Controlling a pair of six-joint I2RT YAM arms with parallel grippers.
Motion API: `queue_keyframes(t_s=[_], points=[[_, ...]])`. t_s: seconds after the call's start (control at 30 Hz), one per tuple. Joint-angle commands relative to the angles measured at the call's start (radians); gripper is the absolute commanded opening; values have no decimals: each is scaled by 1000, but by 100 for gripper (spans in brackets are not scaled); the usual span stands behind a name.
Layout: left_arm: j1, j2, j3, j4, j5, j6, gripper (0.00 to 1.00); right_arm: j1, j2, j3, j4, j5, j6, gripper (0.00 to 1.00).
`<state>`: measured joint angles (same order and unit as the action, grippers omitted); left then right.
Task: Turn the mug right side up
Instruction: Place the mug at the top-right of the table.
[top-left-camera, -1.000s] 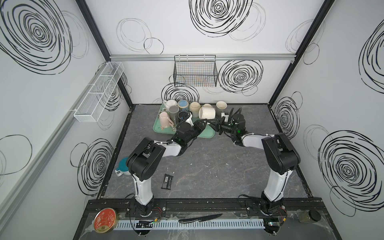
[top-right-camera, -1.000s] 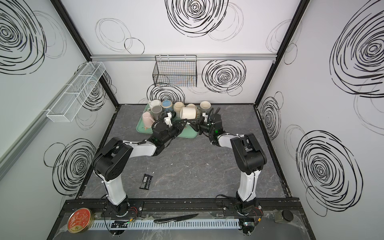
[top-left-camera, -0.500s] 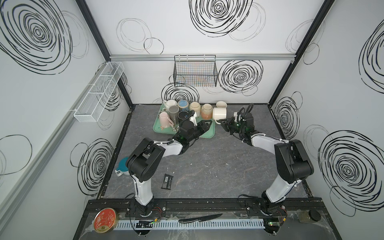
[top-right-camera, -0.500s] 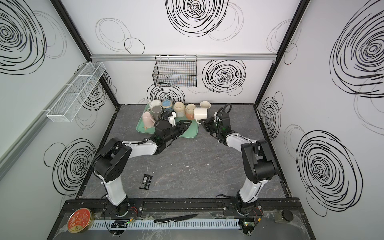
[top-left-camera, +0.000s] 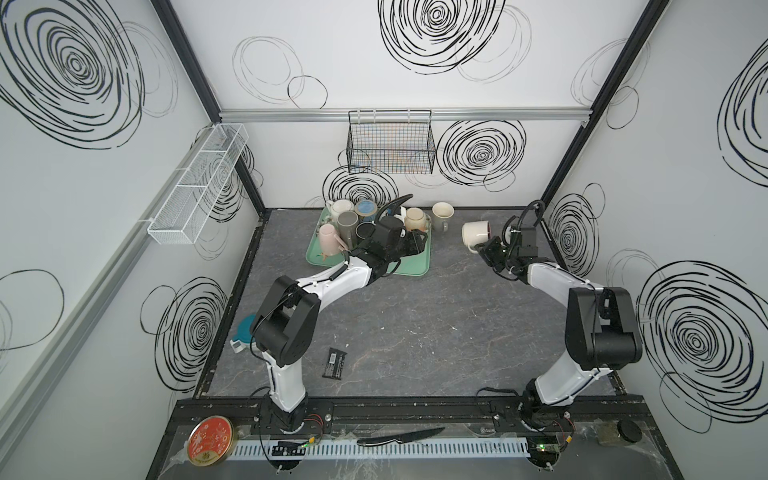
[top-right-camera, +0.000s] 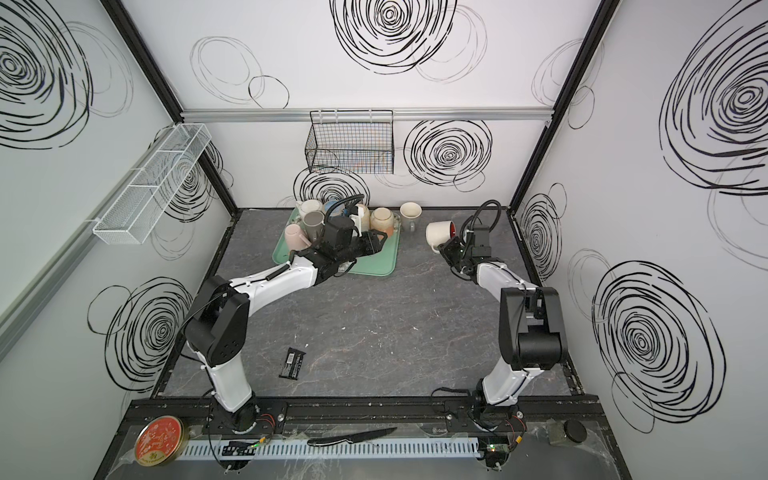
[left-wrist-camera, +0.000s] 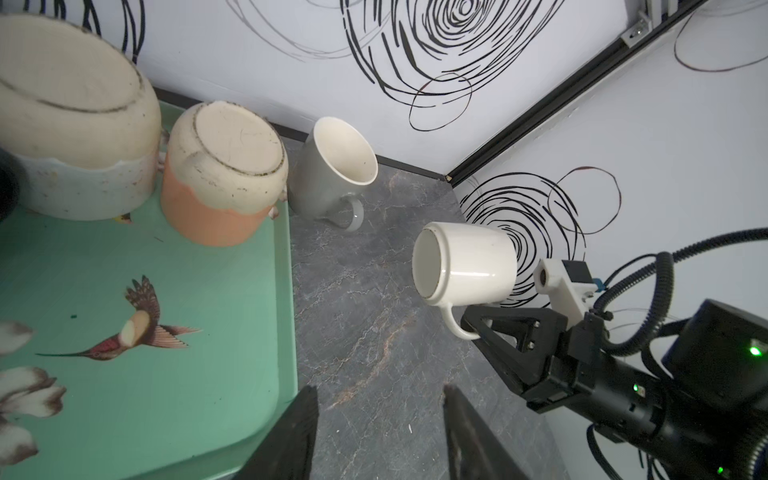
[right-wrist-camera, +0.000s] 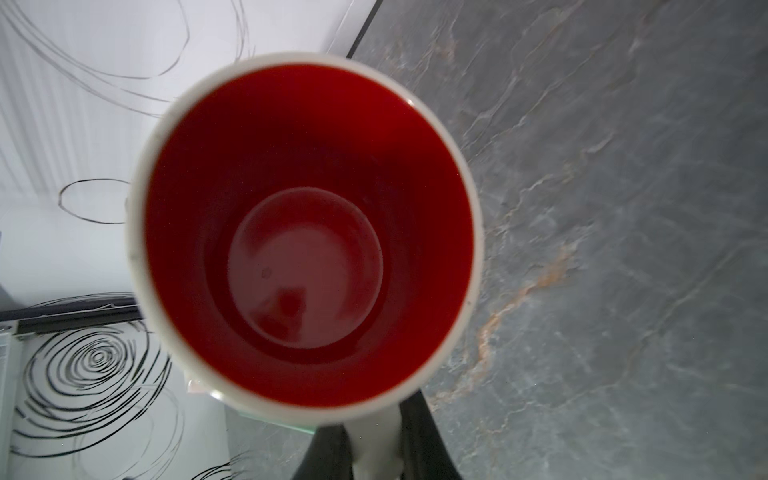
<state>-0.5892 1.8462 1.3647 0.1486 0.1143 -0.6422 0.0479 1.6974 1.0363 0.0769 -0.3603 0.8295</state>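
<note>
Mug (top-left-camera: 475, 236), white outside and red inside, is held on its side clear of the table (top-left-camera: 415, 332), over the far right part, between an upright grey mug (top-left-camera: 442, 214) and the right wall. Its red mouth faces the right arm and its base faces the tray (top-left-camera: 409, 266). The cavity, seen in the right wrist view (right-wrist-camera: 307, 232), has nothing in it.

Right gripper (top-left-camera: 482, 251) is clamped on the mug's handle. In the right wrist view only the handle's root and two dark fingers (right-wrist-camera: 328, 457) show at the frame edge; the fingers' bases are cut off. The left wrist view confirms the grip at the handle loop (left-wrist-camera: 471, 328).

Left gripper (top-left-camera: 419, 241) hangs over the tray's right side. Its jaws stand partly apart with nothing between them, and its fingers (left-wrist-camera: 299, 436) are cut off by the frame edge in the left wrist view.

Tray contents: several mugs crowded at the far end. In both top views the left arm hides part of the group, so the count cannot be fixed. A cream and orange mug (left-wrist-camera: 224, 174) stands upside down on the tray. Beside it is a larger upside-down mug (left-wrist-camera: 70, 124), cream over pale blue and cut off by the frame. The grey mug stands on the table just off the tray, cream inside, nothing in it.

Black wire basket (top-left-camera: 390, 147) hangs on the back wall; anything inside cannot be made out through the mesh.
</note>
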Motion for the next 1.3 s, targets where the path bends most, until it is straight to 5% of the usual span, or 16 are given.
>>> queue_keyframes(t_s=[0.0, 0.5, 0.97, 1.27], points=[[-8, 10, 46, -148, -57, 130, 53, -16, 29, 104, -9, 35, -116, 0], [59, 48, 137, -283, -55, 246, 54, -14, 351, 532, -280, 312, -395, 0], [113, 59, 88, -258, -8, 264, 54, 82, 564, 784, -316, 515, -625, 0], [138, 55, 32, -234, 28, 263, 55, 92, 610, 849, -358, 519, -613, 13]])
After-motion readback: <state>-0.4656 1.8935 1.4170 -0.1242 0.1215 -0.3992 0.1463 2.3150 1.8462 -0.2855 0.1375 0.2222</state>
